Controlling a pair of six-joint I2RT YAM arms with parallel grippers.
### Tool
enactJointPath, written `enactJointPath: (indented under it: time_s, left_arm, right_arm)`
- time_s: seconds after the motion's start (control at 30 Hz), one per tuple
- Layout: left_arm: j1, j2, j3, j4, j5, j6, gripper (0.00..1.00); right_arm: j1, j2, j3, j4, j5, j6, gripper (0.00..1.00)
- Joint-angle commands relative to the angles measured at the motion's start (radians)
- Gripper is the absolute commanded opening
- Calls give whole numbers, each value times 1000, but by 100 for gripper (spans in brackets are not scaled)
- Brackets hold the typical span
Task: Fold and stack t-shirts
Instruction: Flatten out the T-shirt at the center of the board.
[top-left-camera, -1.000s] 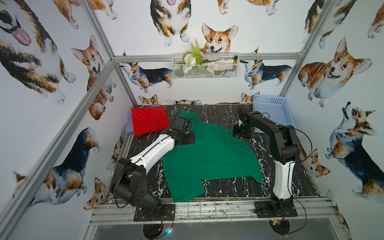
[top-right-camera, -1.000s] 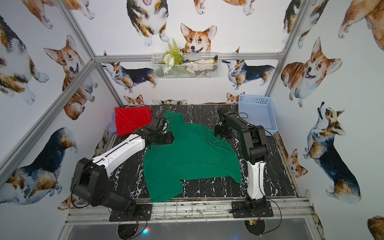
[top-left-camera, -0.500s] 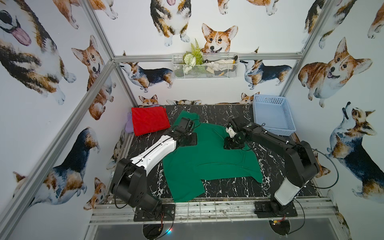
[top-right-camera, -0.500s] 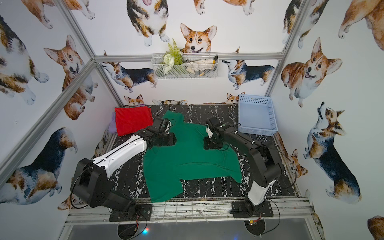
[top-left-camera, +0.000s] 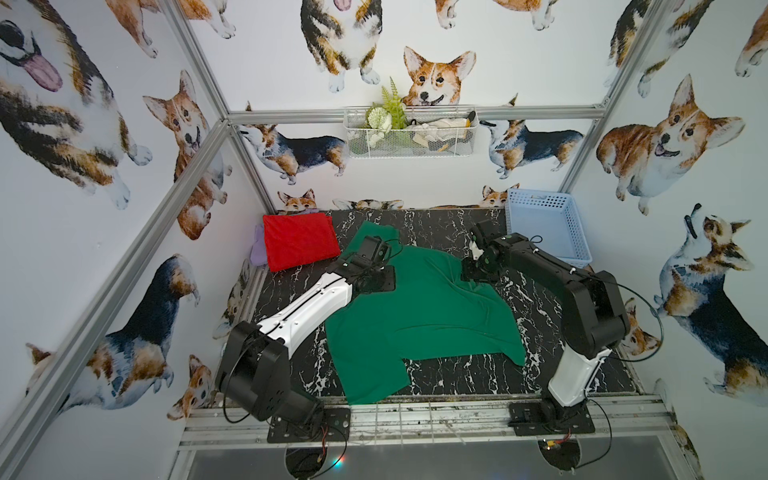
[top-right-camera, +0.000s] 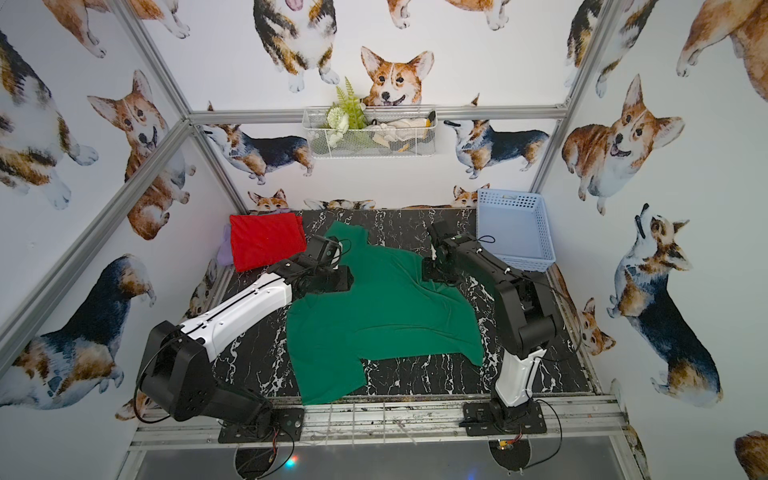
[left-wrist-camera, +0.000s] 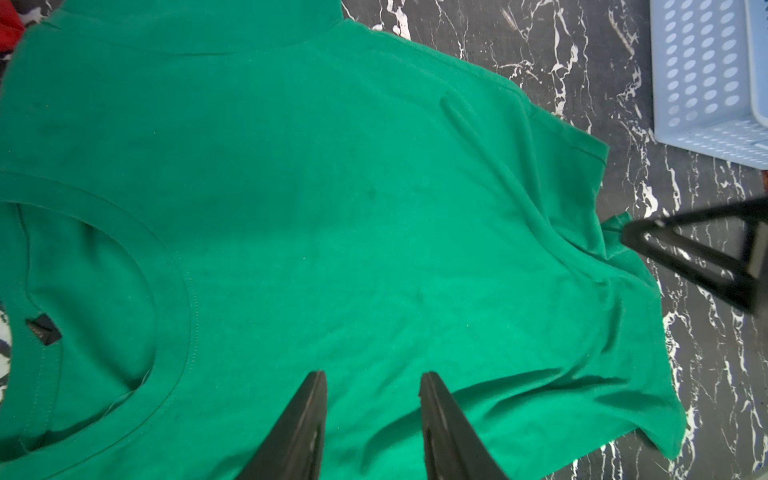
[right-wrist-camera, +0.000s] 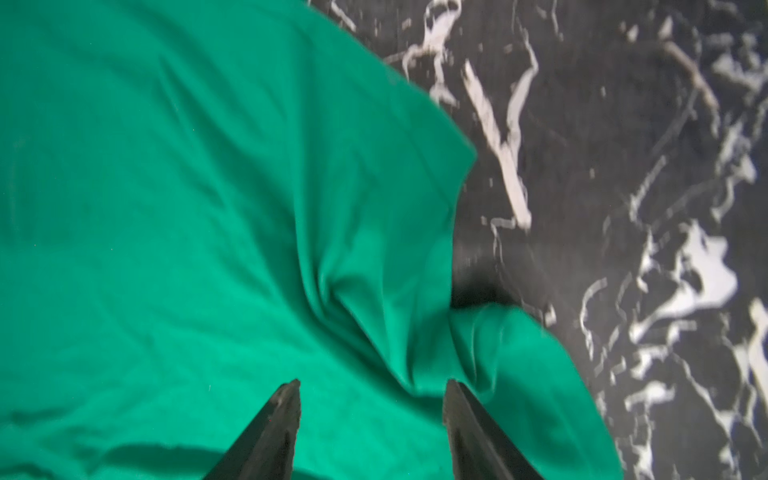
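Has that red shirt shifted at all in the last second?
No. The red shirt still lies in the far corner by the back wall, just as before.

Corgi-patterned walls (top-left-camera: 270, 50) and aluminium rails (top-left-camera: 291, 117) enclose a black, white-veined marble tabletop (top-left-camera: 440, 226).

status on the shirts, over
Both open: left pincer, right pincer, low over green shirt. It lies spread, rumpled, unfolded. Folded red shirt at far corner. Nothing in the way.
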Motion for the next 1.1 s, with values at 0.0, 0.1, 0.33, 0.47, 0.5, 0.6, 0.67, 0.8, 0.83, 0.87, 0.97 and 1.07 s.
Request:
enactJointPath:
  time_s: [0.0, 0.1, 0.33, 0.47, 0.5, 0.6, 0.67, 0.8, 0.83, 0.87, 0.97, 1.07]
  left_arm:
    - [0, -16, -12, -15, -18, 10, 43]
    - [0, -20, -22, -20, -25, 13, 43]
    - [0, -35, -52, -13, -37, 15, 43]
    - [1, -49, -61, -9, -38, 12, 43]
    - [0, -52, -60, -6, -38, 10, 43]
    - [1, -57, -60, 3, -33, 3, 43]
    - [1, -54, -59, 9, -27, -2, 43]
    - [-3, -42, -56, 17, -19, -7, 43]
    - [-3, -39, -56, 16, -19, -8, 43]
    - [-4, -36, -56, 16, -18, -8, 43]
    - [-10, -37, -57, 12, -20, -7, 43]
    - [-12, -46, -61, 10, -29, -5, 43]
  right_arm:
    - [-6, 109, 93, -58, 0, -35, 58]
    - [-7, 189, 150, -80, 1, -37, 57]
    - [-31, 273, 213, -80, -1, -36, 20]
    - [-16, 223, 209, -99, -20, -53, 0]
    - [12, 181, 186, -102, -1, -59, 0]
    - [122, 89, 115, -103, 50, -80, 5]
    - [199, 59, 75, -114, 57, -77, 14]
    - [276, 14, -12, -86, 84, -40, 43]
    - [274, 10, -19, -85, 101, -31, 48]
    - [272, -2, -31, -81, 140, -20, 59]
    - [259, -11, -20, -89, 171, -20, 77]
    - [242, 4, 18, -111, 177, -30, 78]
